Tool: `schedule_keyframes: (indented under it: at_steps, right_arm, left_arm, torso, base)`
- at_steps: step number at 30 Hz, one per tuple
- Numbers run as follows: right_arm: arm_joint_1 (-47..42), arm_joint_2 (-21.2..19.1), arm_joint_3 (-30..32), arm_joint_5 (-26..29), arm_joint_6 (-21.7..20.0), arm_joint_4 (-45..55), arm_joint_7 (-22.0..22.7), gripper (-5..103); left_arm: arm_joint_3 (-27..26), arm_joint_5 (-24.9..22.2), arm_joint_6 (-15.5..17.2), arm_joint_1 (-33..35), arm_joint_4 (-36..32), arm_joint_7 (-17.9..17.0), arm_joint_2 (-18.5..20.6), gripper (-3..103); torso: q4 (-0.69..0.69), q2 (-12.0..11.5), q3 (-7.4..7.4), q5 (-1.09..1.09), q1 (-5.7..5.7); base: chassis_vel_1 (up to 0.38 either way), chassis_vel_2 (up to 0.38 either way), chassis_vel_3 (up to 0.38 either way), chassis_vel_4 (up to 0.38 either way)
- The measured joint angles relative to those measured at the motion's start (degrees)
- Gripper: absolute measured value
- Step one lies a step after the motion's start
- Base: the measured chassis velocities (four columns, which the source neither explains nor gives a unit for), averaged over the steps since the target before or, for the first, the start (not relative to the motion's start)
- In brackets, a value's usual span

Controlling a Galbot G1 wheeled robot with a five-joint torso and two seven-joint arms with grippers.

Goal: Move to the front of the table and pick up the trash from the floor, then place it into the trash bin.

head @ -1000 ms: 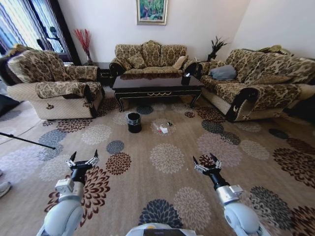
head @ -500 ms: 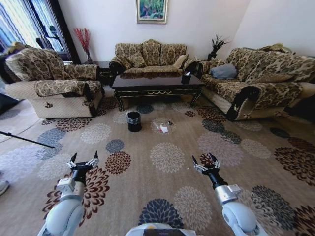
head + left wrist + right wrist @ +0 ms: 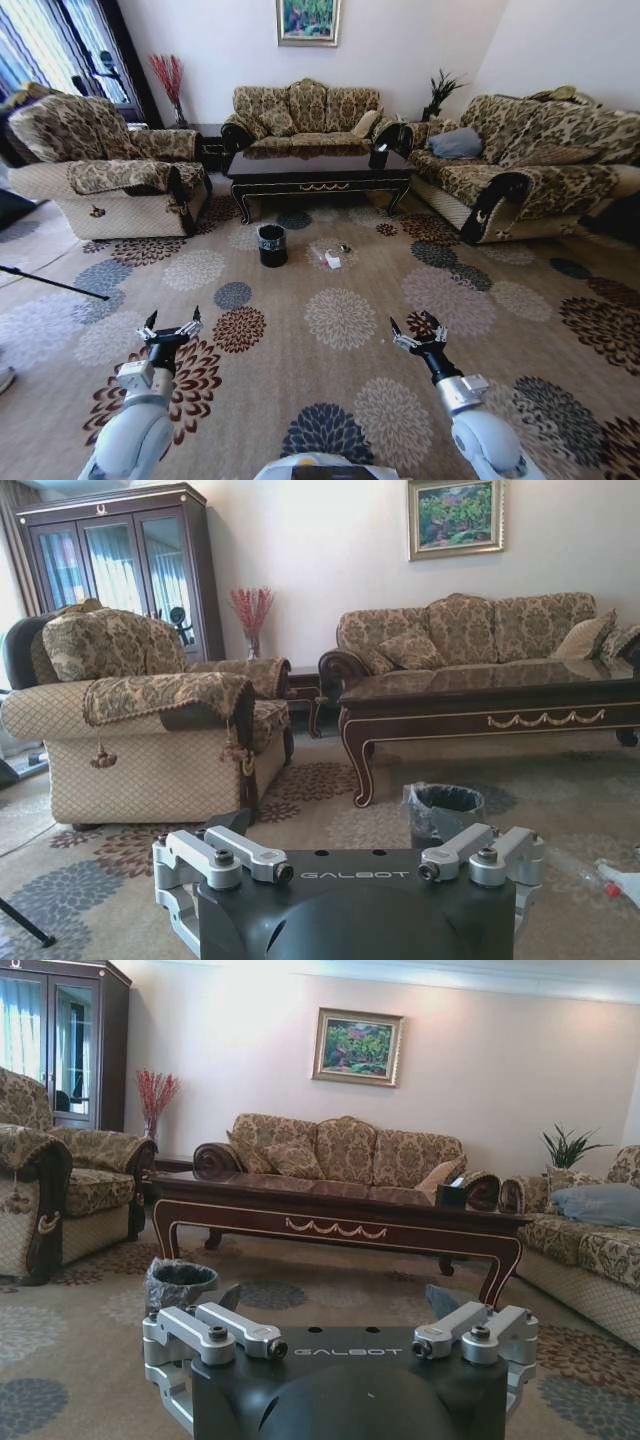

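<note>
Carpeted floor (image 3: 340,350), trash (image 3: 331,261) beside trash bin (image 3: 272,245)

"GALBOT" stood in pale letters on the dark housing of the left claw (image 3: 352,865) and right claw (image 3: 338,1344).

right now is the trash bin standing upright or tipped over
Upright. The trash bin stands on the floor in front of the table, open mouth up, clear liner folded over its rim.
</note>
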Motion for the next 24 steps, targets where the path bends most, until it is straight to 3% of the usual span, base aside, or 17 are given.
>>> schedule_keyframes:
  at_steps: [24]
  right_arm:
    - [0.7, -0.6, -1.0, -2.0, 0.5, -1.6, -0.4, 100]
  left_arm:
    - [-1.0, -1.2, 0.2, 0.0, 0.5, 0.5, -0.6, 100]
  torso:
    - [0.00, -5.9, -3.51, 0.00, -2.39]
  base:
    - [0.000, 0.000, 0.000, 0.000]
